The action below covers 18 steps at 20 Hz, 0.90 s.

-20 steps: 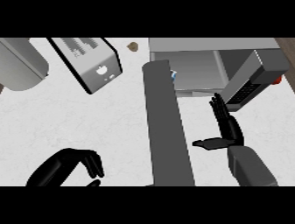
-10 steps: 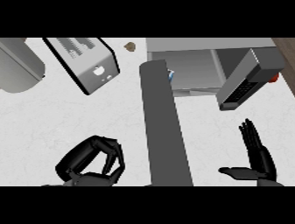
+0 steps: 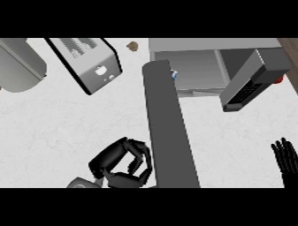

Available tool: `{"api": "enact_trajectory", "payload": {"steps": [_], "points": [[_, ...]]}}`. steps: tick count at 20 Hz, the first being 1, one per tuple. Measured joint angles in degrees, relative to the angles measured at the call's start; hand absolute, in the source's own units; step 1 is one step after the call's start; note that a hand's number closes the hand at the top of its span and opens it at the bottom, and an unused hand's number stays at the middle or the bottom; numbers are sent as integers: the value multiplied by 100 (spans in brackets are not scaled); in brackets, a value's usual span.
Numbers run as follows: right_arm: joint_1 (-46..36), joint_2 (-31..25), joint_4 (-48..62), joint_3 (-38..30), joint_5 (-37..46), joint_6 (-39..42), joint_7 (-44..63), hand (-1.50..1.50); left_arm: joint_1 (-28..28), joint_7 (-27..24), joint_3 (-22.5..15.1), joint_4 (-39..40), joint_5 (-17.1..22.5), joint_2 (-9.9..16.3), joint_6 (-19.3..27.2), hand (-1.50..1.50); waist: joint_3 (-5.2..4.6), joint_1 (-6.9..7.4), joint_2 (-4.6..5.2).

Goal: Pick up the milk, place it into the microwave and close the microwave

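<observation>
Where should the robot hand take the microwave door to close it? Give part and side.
Take the microwave door near its free end, nearest the robot, from its left face. It stands open as a slab running from the microwave toward the view's lower edge, so pushing far from the hinge likely swings it easiest. The left robot hand, fingers curled, sits beside that end.
</observation>
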Motion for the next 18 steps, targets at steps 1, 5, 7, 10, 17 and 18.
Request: {"api": "enact_trajectory", "payload": {"steps": [1,5,7,10,17,18], "points": [[145,-28,-255,17,-108,66,66,-150,-110,-51,-127,155,23,1,141,150,-1,-9,5],[590,-173,-1144,165,-539,400,376,-150,-482,2,-750,612,296,19,584,150,0,-77,16],[757,-209,-1566,260,-770,546,565,-150,-541,17,-1174,798,477,22,906,150,-2,-110,21],[977,-258,-2154,427,-1111,753,864,-150,-787,227,-1736,959,825,33,1477,150,-2,-159,30],[1179,-402,-3394,780,-1804,1059,1624,-150,-1447,584,-2802,1232,1622,102,2915,150,-5,-299,65],[1201,-402,-3562,842,-1877,1084,1717,-150,-1552,614,-2916,1268,1733,113,3110,150,-5,-321,71]]}}
